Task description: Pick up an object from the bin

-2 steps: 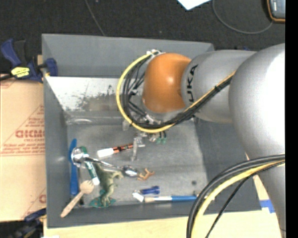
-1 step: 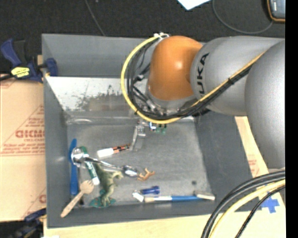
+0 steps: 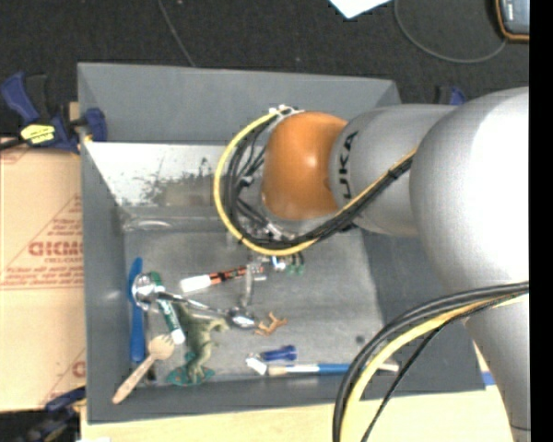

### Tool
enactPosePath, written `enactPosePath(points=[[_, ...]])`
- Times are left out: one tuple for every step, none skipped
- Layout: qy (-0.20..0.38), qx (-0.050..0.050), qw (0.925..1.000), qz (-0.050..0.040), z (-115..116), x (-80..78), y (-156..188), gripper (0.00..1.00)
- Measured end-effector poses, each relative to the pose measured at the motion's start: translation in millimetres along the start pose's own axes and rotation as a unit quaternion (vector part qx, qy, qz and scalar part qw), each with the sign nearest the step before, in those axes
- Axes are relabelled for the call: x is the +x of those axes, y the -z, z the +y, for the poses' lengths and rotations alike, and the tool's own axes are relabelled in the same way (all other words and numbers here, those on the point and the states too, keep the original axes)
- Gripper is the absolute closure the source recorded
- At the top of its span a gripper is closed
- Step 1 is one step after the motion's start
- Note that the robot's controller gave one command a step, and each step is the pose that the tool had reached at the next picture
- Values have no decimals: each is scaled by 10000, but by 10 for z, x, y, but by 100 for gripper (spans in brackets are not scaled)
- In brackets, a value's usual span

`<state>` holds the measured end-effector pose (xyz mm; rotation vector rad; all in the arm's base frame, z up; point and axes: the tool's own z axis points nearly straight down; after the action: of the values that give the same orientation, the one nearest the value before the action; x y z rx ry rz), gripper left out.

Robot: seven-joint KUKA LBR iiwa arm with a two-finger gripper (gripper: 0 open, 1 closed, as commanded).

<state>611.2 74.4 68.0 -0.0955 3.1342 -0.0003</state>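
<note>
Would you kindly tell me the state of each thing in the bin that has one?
Marker: lying flat, mid-bin.
Gripper: low in the bin, beside the marker.
Blue pen: lying flat along the lower wall.
Green dinosaur: on its side, lower left.
Wooden spoon: lying flat beside the dinosaur.

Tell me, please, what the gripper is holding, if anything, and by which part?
It cannot be told: the gripper sits low at one end of a white and red pen near the middle of the bin, but any hold is hidden.
</note>
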Motion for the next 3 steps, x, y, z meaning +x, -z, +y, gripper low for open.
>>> enactPosePath(points=[[-753, -32, 9971, -110, 139, -259, 32, 0], [-191, -8, 9998, -40, 23, -86, 38, 100], [-193, -9, 9998, -40, 24, -86, 38, 100]])
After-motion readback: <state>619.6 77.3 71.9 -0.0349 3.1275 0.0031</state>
